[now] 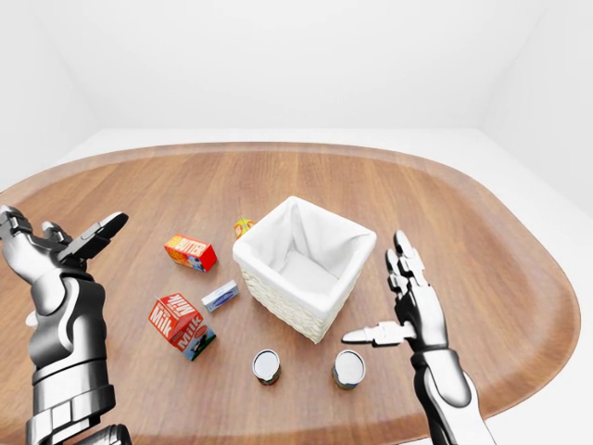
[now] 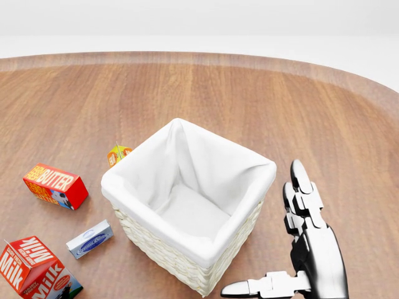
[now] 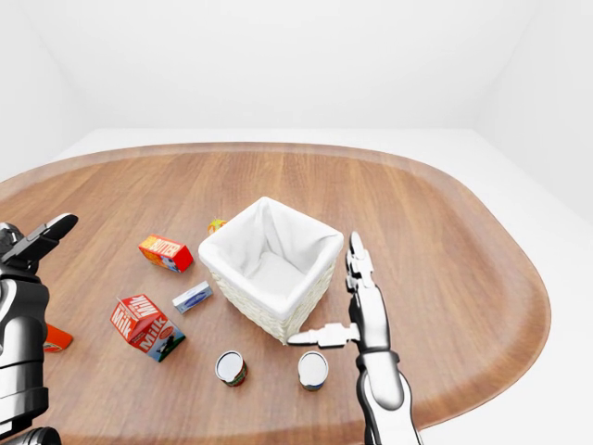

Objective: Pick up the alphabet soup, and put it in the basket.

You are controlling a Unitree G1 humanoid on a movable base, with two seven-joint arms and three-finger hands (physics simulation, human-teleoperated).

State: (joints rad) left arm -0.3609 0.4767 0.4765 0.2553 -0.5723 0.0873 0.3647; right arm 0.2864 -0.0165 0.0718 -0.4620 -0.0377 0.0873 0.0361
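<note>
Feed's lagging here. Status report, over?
Both hands open, empty. Two upright cans below the white-lined wicker basket; labels unreadable. Right hand beside basket.

A white cloth-lined wicker basket [image 1: 304, 269] is sitting mid-tabletop [image 1: 482, 241] in the left-eye view, with a red butter box [image 1: 190, 252], red milk carton [image 1: 181, 325] and small blue-white packet [image 1: 220, 296] lying to its left, and two metal cans [image 1: 267, 366] [image 1: 349, 369] standing below it.

Woven wicker basket [image 2: 163, 252] lined with matt white cloth, glossy wood-grain table [image 2: 249, 106], smooth white-and-black plastic right hand [image 2: 299, 249], printed-card milk carton [image 2: 34, 271].
</note>
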